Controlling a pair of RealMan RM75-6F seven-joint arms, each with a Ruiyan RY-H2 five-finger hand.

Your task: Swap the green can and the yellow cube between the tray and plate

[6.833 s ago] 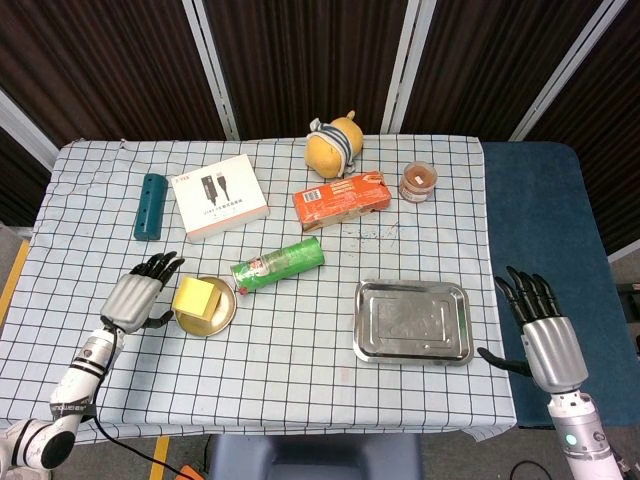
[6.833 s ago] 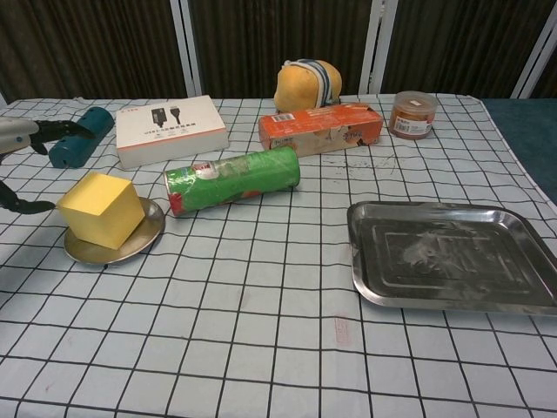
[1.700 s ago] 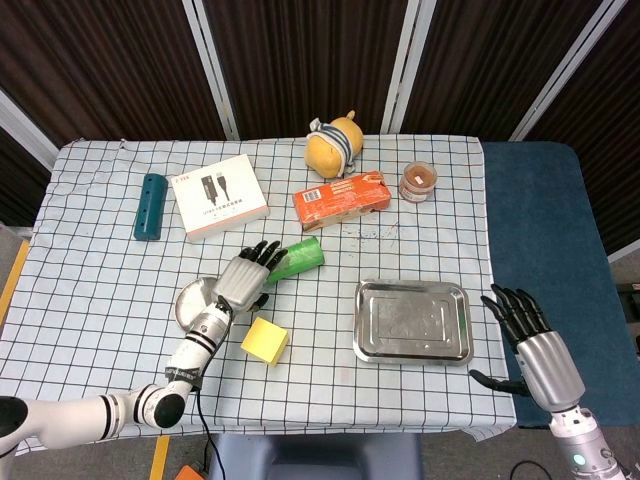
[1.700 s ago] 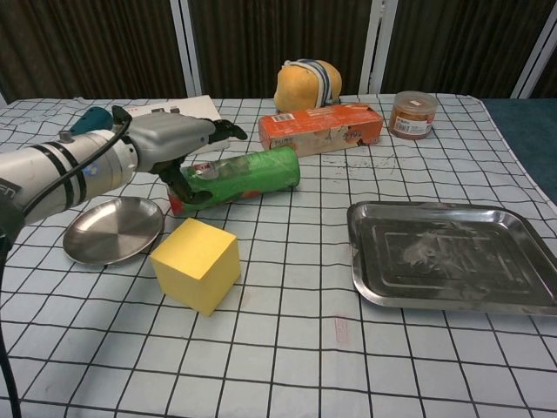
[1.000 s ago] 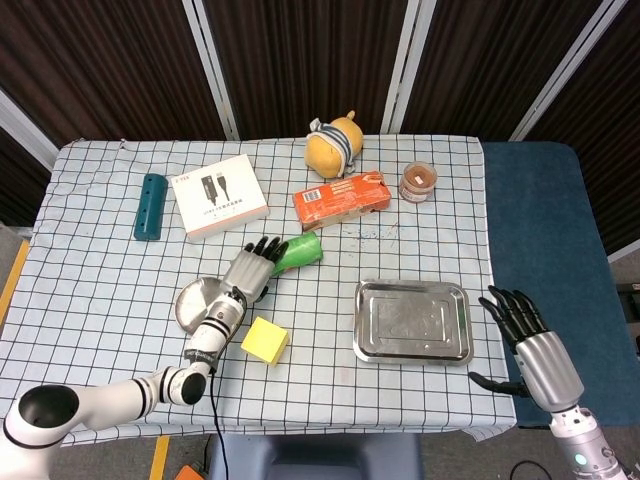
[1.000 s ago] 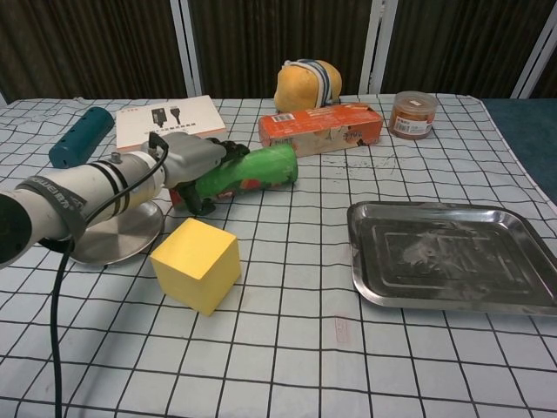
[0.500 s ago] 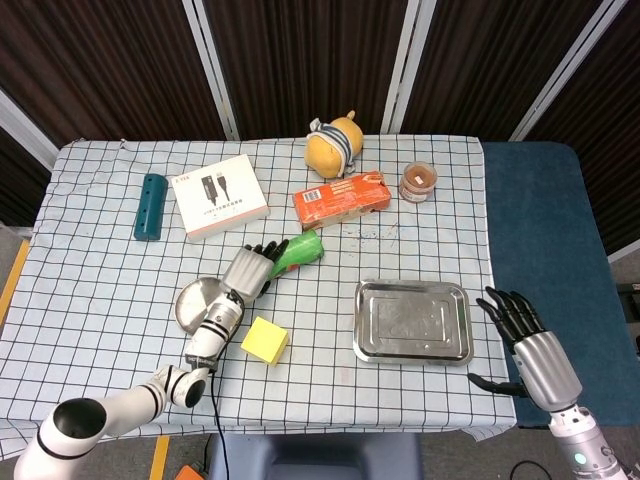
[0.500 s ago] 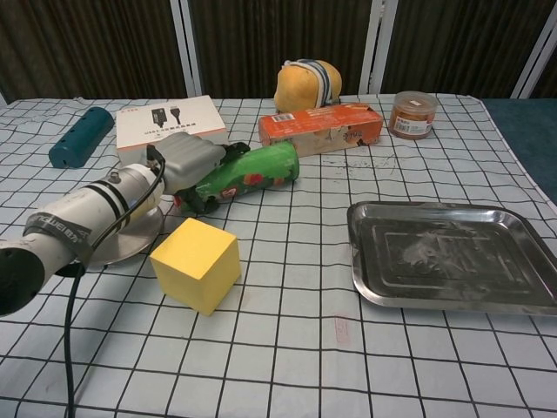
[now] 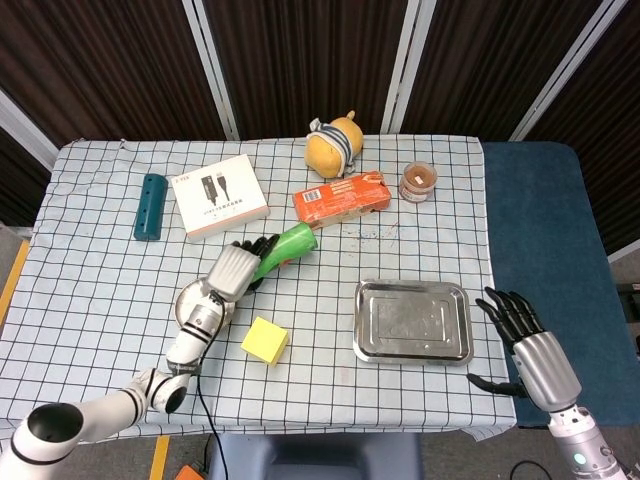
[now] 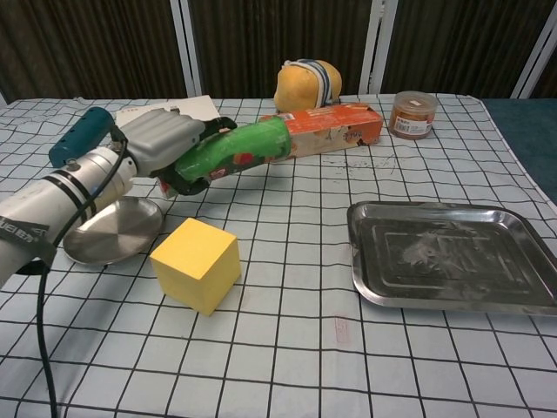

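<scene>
Left hand (image 10: 170, 144) grasps the green can (image 10: 235, 152), raised off the worktop and tilted, presumably bound for the plate (image 10: 109, 231). Yellow cube (image 10: 195, 264) waits beside it; tray (image 10: 452, 257) empty; right hand (image 9: 530, 345) open.

White box (image 9: 218, 196) with small red logo and cable drawing, print too small to read, orange box (image 9: 341, 199) barcode label unreadable

The tray (image 10: 452, 261) and plate (image 10: 113, 231) are shiny metal. The desk (image 10: 287, 348) wears checked cloth. The yellow cube (image 10: 195, 264) looks smooth and matt; the green can (image 10: 235, 152) is glossy.
</scene>
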